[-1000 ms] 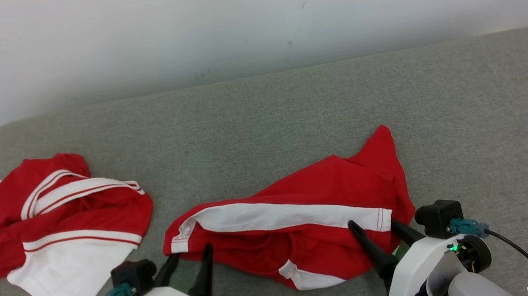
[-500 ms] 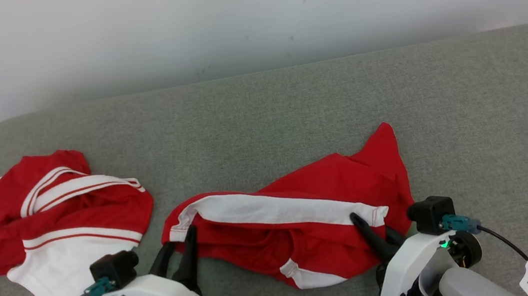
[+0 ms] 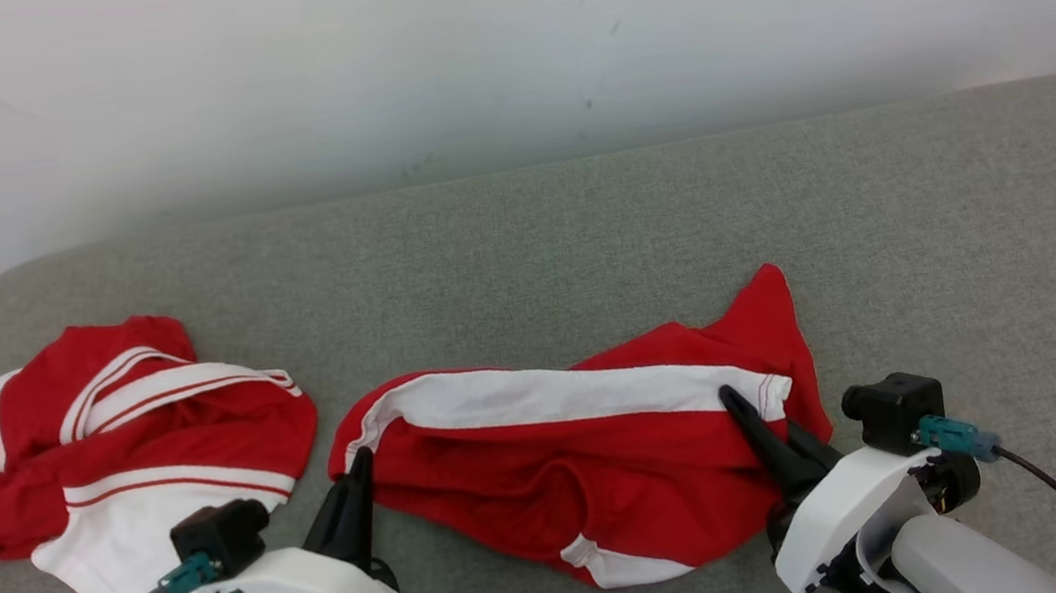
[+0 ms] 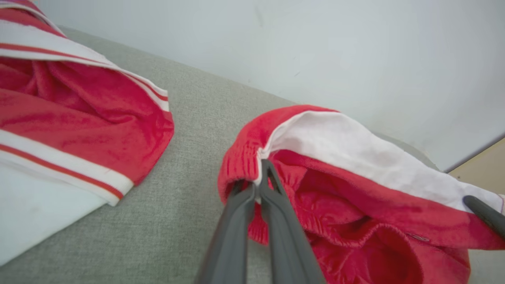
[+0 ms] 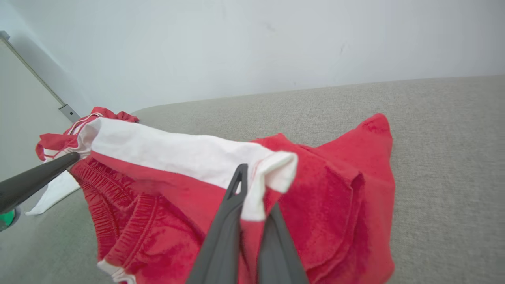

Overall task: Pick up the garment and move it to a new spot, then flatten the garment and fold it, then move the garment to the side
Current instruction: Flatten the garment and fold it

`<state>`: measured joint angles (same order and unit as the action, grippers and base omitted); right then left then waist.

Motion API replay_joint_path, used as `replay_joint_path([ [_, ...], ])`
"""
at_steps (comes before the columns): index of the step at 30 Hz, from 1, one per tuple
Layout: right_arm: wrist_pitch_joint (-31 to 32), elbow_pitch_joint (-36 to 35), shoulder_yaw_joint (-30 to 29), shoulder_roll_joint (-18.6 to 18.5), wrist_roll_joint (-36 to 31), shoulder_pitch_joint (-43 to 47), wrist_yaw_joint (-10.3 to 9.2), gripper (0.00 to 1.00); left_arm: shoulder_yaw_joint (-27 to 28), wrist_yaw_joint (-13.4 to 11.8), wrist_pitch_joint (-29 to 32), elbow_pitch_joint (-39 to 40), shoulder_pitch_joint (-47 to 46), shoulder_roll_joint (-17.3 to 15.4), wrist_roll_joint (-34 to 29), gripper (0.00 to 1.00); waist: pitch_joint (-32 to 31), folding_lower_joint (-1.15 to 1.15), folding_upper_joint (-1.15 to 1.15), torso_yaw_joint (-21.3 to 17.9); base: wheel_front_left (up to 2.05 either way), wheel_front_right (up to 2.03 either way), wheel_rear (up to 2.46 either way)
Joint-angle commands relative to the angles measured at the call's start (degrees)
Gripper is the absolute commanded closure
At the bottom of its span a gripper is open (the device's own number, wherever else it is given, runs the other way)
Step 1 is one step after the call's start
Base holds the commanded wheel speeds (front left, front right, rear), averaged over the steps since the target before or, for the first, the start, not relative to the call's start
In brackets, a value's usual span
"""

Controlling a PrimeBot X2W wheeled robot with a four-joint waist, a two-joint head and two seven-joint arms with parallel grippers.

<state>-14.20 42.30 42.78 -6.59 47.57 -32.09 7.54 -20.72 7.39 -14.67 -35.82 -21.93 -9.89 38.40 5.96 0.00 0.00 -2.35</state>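
Locate the garment [image 3: 601, 479] at the lower centre of the head view. It lies crumpled on the grey tabletop [image 3: 521, 237]. Its white band [image 3: 560, 395] runs across the frame between the two grippers.

**Gripper state**
- Left gripper [image 3: 360, 461]: fingers pressed together, pinching the left end of the band at the red elastic edge.
- Right gripper [image 3: 754, 410]: pinching the right end of the band, with cloth folded over one finger.

Both holds appear to be made, so the step in hand is judged to be the lift to a new spot.

**Hazards from here**
1. Slip at the left. The pinch sits close to the fingertips, on the very edge of the cloth. A sharp lift or an outward pull could draw the hem free.
2. Layer count. You cannot tell how many layers each pinch holds. With only one layer held, the garment would likely hang open and twisted, which makes flattening harder.
3. Uneven rise. If one gripper leads, the whole weight loads the other pinch.
4. Second garment [image 3: 132, 436]. It lies at the left of the frame, just beside the left gripper. A sweep toward that side could snag or drag it, so choose a spot well apart from it.
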Motion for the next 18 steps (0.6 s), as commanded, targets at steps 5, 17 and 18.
replay_joint_path([
  [5, -0.90, -3.40, -1.12, -2.50, 0.14, -1.42, -0.10, 1.00, -1.66, 0.15, 0.84, 2.55, -0.31, -2.31, 0.15, 1.00, -2.52, 0.00, 0.00, -0.66, 0.00, 0.00, 0.00],
  [17, 2.55, -8.43, -1.29, -9.29, 1.79, -13.66, -0.10, 1.00, -7.18, 0.15, 15.88, 10.47, -16.71, -9.78, 4.54, 1.00, 0.42, 0.00, 0.00, -2.59, 0.00, 0.00, 0.00],
  [18, 2.55, -8.43, -1.29, -9.29, 1.79, -13.66, -0.10, 1.00, -7.18, 0.15, 15.88, 10.47, -16.71, -9.78, 4.54, 1.00, 0.42, 0.00, 0.00, -2.59, 0.00, 0.00, 0.00],
])
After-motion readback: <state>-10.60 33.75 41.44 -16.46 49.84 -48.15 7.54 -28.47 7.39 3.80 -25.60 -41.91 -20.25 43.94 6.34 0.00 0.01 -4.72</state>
